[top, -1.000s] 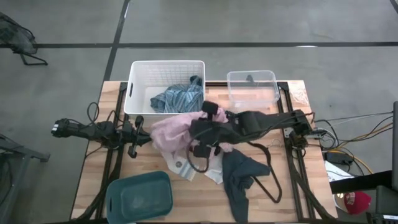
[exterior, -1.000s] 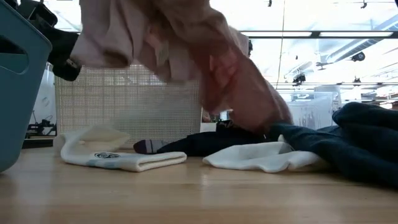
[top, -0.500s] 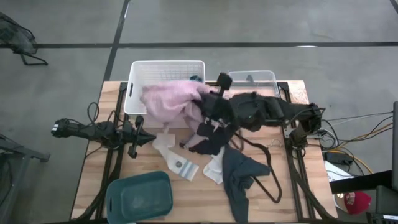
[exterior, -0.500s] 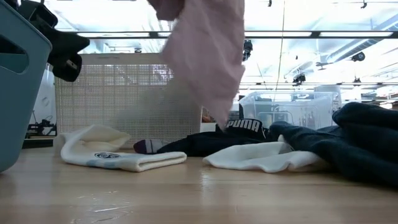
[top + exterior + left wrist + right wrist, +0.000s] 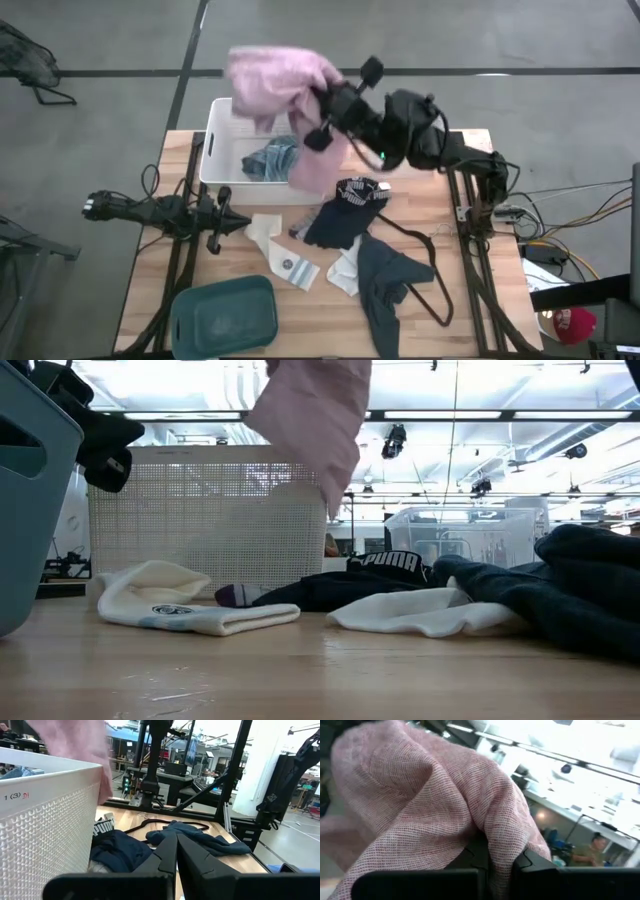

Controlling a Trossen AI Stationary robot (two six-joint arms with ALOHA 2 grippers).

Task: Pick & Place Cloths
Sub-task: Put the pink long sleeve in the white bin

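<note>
1. The right gripper [image 5: 318, 112] is high above the white basket [image 5: 222, 140], clamped on the large pink garment [image 5: 283, 88] — in the right wrist view the fabric [image 5: 430, 815] covers the pinched fingers.
2. The pink garment hangs in the air; its lower end [image 5: 318, 420] is over the basket and does not touch the table.
3. The blue-grey striped shirt [image 5: 272, 160] lies inside the white basket.
4. The left gripper [image 5: 212, 221] waits low at the left side of the table [image 5: 470, 300], fingers together, holding nothing.
5. On the table remain a cream sock [image 5: 283, 252], a white sock [image 5: 344, 272], a dark garment with white lettering [image 5: 345, 212] and a navy garment [image 5: 385, 290] — near each other.
6. A black wire hanger [image 5: 435, 290] lies by the navy garment.
7. A teal bin [image 5: 222, 318] stands at the front edge, a clear box [image 5: 440, 135] beside the basket.
</note>
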